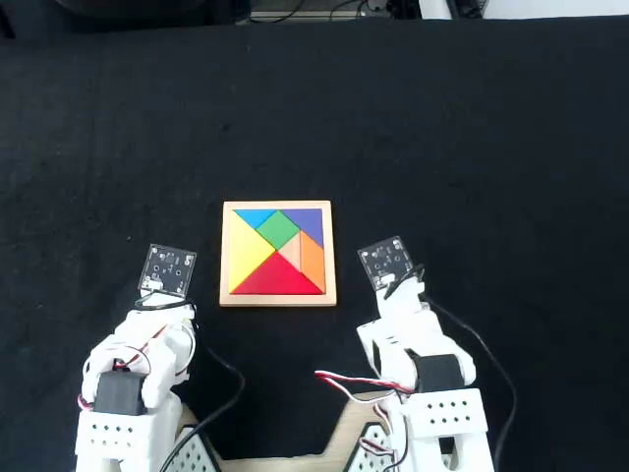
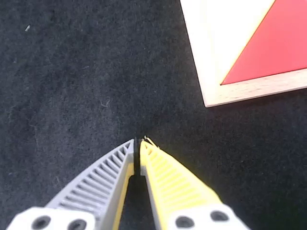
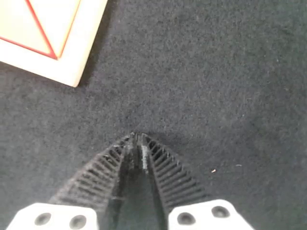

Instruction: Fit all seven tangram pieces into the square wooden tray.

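- Black cloth covered the tabletop [image 1: 472, 147], and all the task's things lay together at its middle, so I judged the job to be at its finish rather than midway.
- Left gripper [image 2: 138, 143] sat low over the cloth, just beside the tray's near left corner. Its fingers were pressed together and held nothing.
- Between the two arms lay the square wooden tray [image 1: 278, 300].
- Inside it were the yellow triangle [image 1: 246, 261], blue triangle [image 1: 254, 218], red triangle [image 1: 278, 279], green square [image 1: 279, 229], small pale triangle [image 1: 291, 254], orange piece [image 1: 312, 258] and purple triangle [image 1: 313, 222].
- From the high view they filled the tray with no gap that I could see.
- Right gripper [image 3: 137, 138] sat near the tray's near right corner, likewise closed and empty.
- With no loose piece to grasp, the next move seemed to call only for checking that every piece lay flat, while keeping both arms off the rim so the tray was not nudged.
- Beyond the cloth's far edge ran cables [image 1: 295, 12] and a pale strip of the room.
- Between the arm bases at the near edge lay a wooden board [image 1: 324, 457].
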